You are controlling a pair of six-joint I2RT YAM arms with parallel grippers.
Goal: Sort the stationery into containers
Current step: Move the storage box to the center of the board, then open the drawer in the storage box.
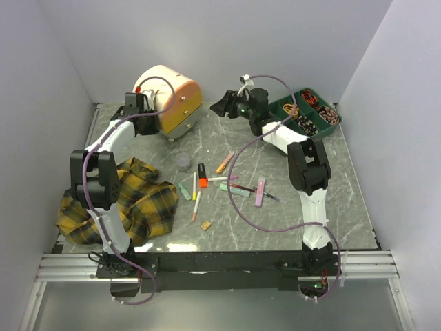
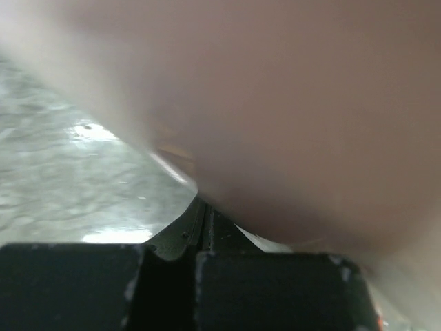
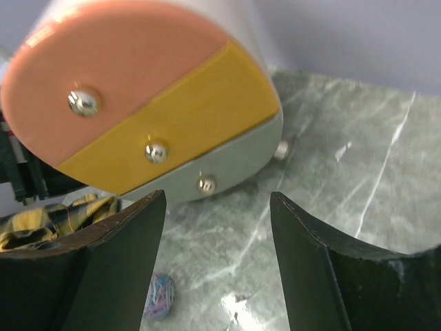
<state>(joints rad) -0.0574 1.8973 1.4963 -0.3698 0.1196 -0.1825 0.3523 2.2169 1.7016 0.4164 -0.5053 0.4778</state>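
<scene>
- Our right claw [image 3: 217, 200] hangs released, facing the chest [image 1: 167, 96] at upper left; we should centre on the yellow drawer [image 3: 200, 114] and its knob [image 3: 156, 151] before clenching.
- Our left claw [image 1: 145, 103], seemingly clenched, sits at the chest's left side.
- The pens [image 1: 196, 186] lie on the counter [image 1: 331, 172], mid-frame.

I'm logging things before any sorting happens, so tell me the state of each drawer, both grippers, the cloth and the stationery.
Orange drawer: shut.
Yellow drawer: shut.
Grey drawer: shut.
Left gripper: shut, at the side of the chest.
Right gripper: open, empty, facing the drawers.
Plaid cloth: crumpled.
Stationery: loose on the table.
</scene>
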